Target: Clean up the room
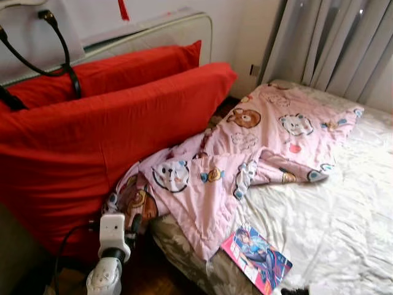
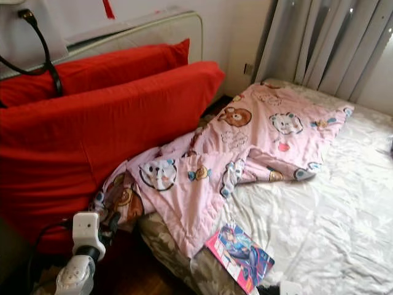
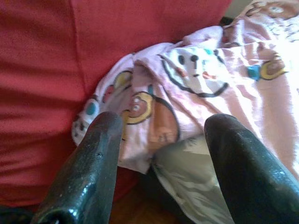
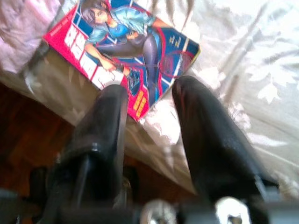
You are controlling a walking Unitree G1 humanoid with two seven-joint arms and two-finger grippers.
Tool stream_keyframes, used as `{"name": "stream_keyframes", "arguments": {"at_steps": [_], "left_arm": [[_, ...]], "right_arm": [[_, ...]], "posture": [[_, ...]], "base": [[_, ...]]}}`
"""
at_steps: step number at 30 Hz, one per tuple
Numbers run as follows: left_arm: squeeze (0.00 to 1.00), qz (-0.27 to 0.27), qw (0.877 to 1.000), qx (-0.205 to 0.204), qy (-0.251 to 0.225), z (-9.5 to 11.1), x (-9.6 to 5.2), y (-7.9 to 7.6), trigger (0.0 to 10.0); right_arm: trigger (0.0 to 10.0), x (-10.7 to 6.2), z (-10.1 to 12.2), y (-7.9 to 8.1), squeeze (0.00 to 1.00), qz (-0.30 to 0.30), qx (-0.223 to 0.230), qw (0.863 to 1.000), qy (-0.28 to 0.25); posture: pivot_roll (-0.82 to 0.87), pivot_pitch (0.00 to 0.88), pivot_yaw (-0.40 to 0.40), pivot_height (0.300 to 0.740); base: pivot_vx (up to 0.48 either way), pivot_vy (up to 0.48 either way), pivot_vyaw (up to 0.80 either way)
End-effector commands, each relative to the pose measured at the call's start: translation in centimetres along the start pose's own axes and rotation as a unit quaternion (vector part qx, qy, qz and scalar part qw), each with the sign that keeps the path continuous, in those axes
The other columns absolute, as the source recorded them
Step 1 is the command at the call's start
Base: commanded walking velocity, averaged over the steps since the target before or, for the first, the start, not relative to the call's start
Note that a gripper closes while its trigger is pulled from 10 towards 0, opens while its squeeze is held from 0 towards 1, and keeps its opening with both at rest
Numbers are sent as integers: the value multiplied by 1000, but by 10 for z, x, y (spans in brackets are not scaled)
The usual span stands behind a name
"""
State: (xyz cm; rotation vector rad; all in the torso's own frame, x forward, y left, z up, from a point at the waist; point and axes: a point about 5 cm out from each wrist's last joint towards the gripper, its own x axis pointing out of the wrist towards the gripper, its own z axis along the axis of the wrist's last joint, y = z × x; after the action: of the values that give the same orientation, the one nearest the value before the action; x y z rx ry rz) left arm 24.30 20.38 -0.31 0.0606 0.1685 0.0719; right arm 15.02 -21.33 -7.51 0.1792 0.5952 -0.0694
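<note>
A pink cartoon-print blanket (image 1: 258,141) lies crumpled across the bed (image 1: 331,209), its corner hanging over the near edge beside the red pillows. A colourful magazine (image 1: 256,257) rests at the bed's near edge. My left gripper (image 1: 134,224) is low at the bedside, open, just short of the blanket's hanging corner (image 3: 140,112). In the right wrist view, my right gripper (image 4: 149,93) is open and hovers close over the lower corner of the magazine (image 4: 126,46), holding nothing.
Two big red pillows (image 1: 92,147) lean against the cream headboard (image 1: 159,34) on the left. Black cables (image 1: 61,49) hang in front of them. Grey curtains (image 1: 331,43) close off the far side. Dark wooden floor (image 1: 147,270) runs along the bed.
</note>
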Motion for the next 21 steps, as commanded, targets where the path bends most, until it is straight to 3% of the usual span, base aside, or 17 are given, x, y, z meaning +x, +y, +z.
{"name": "stream_keyframes", "arguments": {"at_steps": [1, 2, 3, 4, 7, 12, 21], "left_arm": [[0, -19, 999, 1, -26, 9, 4, -8, 10000], [0, -18, 999, -1, -31, 10, 4, -10, 10000], [0, -18, 999, -1, -31, 10, 4, -10, 10000], [0, -17, 999, -4, -37, 13, 4, -11, 10000], [0, -18, 999, -6, -44, 16, 5, -12, 10000], [0, -12, 998, 1, -56, 20, 2, -5, 10000], [0, -20, 998, 5, -66, 24, -5, 2, 10000]], "right_arm": [[10000, 32, 72, 14, 0, 27, -21, 991, -130], [10000, 41, 98, 22, 0, 38, -24, 984, -171], [10000, 41, 98, 22, 0, 38, -24, 984, -171], [10000, 45, 113, 27, 0, 41, -20, 980, -195], [10000, 46, 116, 30, 0, 39, -14, 979, -200], [10000, 45, 112, 40, 0, 27, 0, 977, -213], [10000, 26, 87, 31, 0, 3, -7, 976, -217]], "posture": [[-2, 0, -83, 740], [10, 0, -81, 740], [10, 0, -81, 740], [15, 0, -76, 740], [25, 0, -70, 740], [32, 0, -69, 740], [19, 0, -37, 740]], "base": [[0, 0, 0], [0, 0, 0], [0, 0, 0], [0, 0, 0], [0, 0, 0], [0, 0, 0], [0, 0, 0]]}}
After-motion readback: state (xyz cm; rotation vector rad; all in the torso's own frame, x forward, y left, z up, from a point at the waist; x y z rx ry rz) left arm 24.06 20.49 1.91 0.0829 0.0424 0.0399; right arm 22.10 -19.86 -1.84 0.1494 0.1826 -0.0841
